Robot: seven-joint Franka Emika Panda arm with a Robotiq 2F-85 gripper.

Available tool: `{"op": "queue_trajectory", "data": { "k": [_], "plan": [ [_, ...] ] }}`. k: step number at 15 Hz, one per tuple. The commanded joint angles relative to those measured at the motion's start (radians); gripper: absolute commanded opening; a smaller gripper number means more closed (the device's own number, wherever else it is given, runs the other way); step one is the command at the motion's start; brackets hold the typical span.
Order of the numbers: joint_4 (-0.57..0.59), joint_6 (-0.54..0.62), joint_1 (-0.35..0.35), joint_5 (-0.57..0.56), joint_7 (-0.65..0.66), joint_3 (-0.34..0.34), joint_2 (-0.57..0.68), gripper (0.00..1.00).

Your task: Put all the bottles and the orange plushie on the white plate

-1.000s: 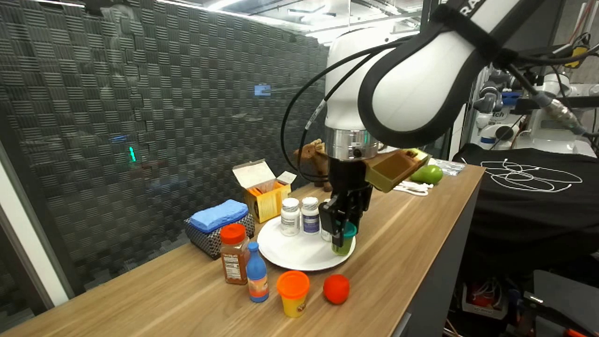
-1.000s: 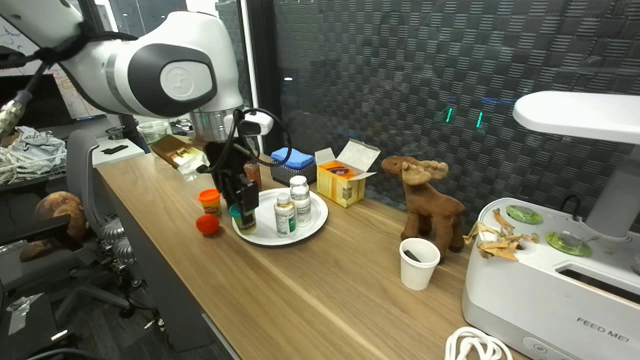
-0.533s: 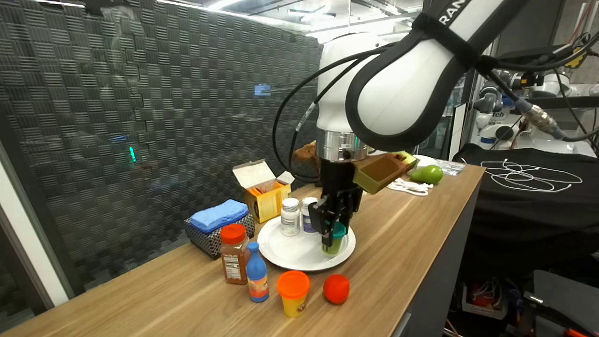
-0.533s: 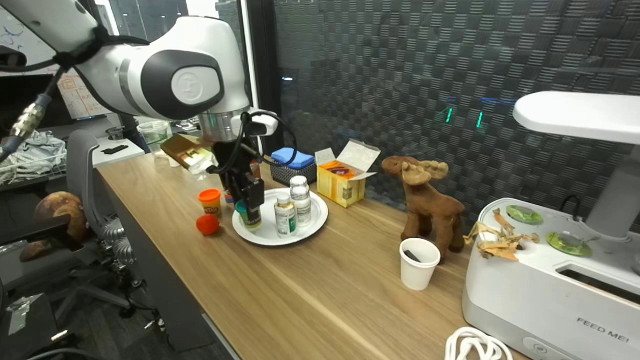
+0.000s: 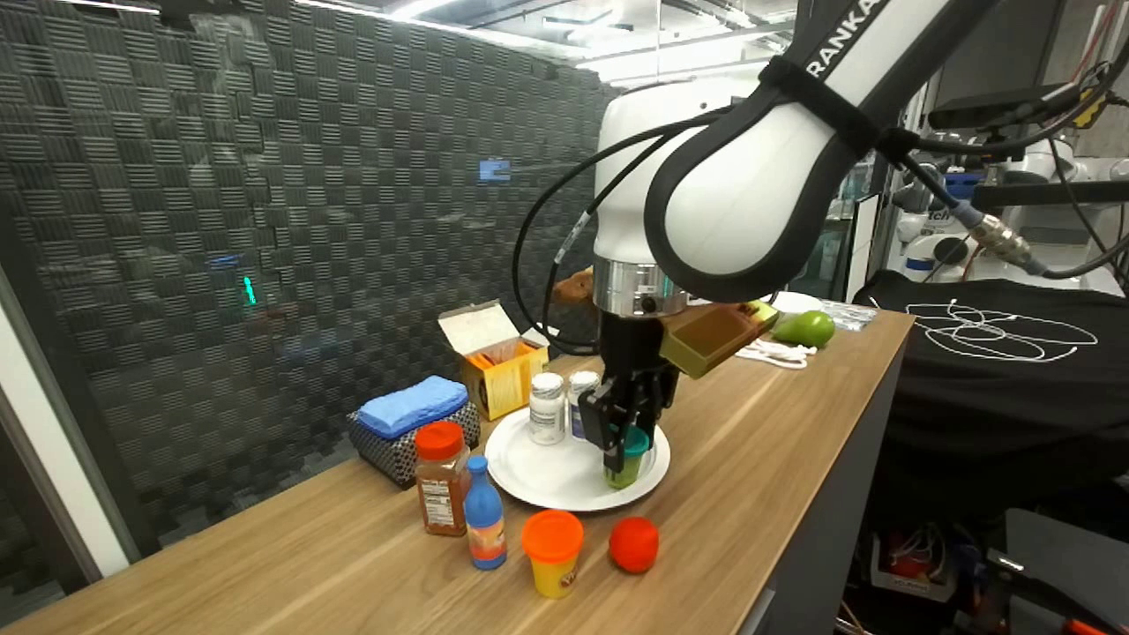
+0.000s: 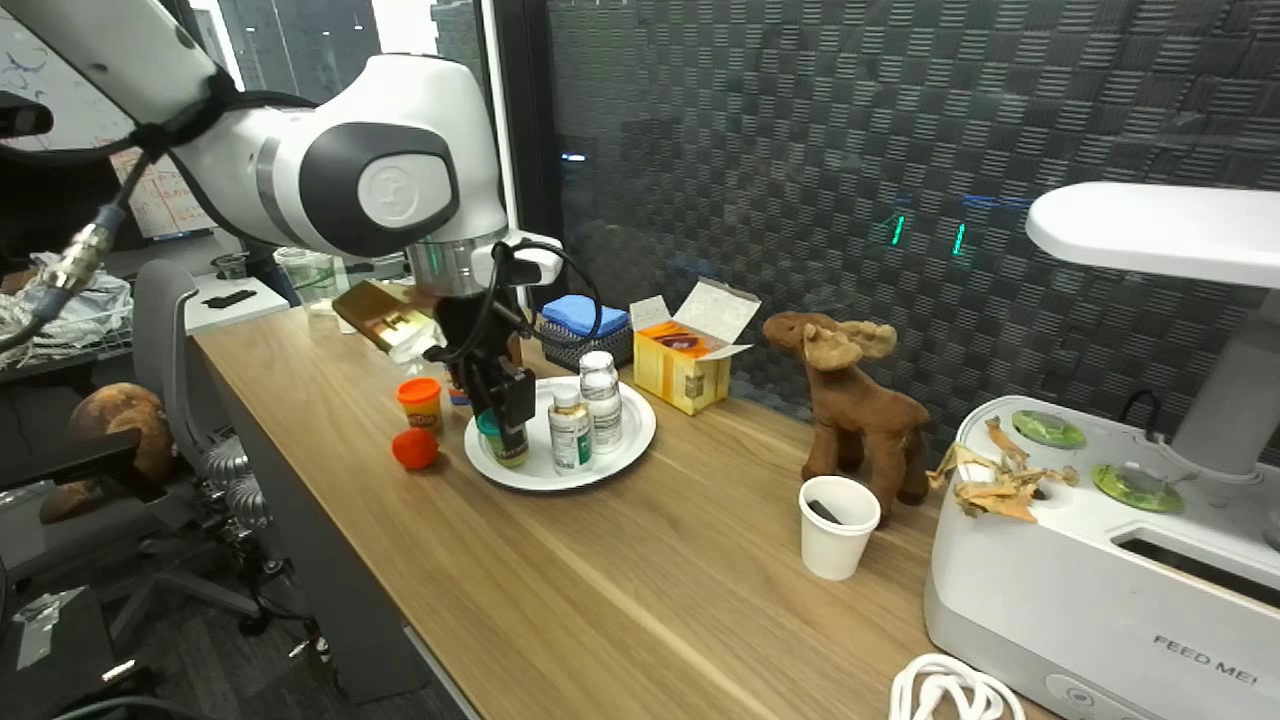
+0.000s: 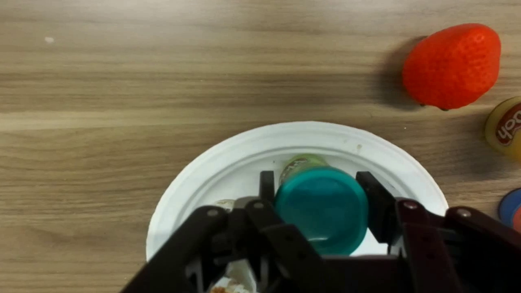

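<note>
My gripper [image 7: 316, 184] is shut on a green tub [image 5: 622, 474] with a teal lid [image 7: 321, 211], one finger on either side. It holds the tub upright over the near part of the white plate [image 5: 538, 481], at or just above its surface; which of the two I cannot tell. Three white pill bottles stand on that plate; an exterior view shows the green-labelled bottle [image 6: 571, 445] beside the tub. Off the plate, on the table, are the red-capped bottle [image 5: 441, 489] and the small blue-and-orange bottle [image 5: 485, 520]. The orange plushie is on the table too.
Close to the plate lie a red strawberry [image 7: 454, 67] and a yellow tub [image 5: 554, 573] with an orange lid. Behind stand an open yellow carton [image 5: 507, 385] and a blue cloth [image 5: 413, 406] on a patterned box. A toy moose [image 6: 860, 410] and paper cup [image 6: 835, 540] stand farther along.
My gripper has carried the green tub inward over the plate, closer to the pill bottles, and lowered it slightly. The other objects have stayed where they were.
</note>
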Motion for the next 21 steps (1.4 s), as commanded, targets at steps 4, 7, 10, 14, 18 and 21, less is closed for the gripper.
{"op": "queue_trajectory", "data": {
  "k": [4, 7, 10, 14, 18, 21],
  "plan": [
    [-0.003, 0.024, 0.015, 0.007, 0.000, -0.012, -0.011, 0.85],
    [-0.031, 0.050, 0.023, -0.005, 0.026, -0.018, -0.037, 1.00],
    [-0.064, 0.051, 0.029, 0.007, 0.022, -0.005, -0.077, 1.00],
    [-0.102, 0.034, 0.061, 0.005, 0.059, 0.016, -0.133, 0.99],
    [-0.127, 0.025, 0.101, -0.009, 0.082, 0.046, -0.161, 1.00],
    [-0.120, 0.045, 0.119, -0.005, 0.040, 0.077, -0.136, 1.00]
  ]
}}
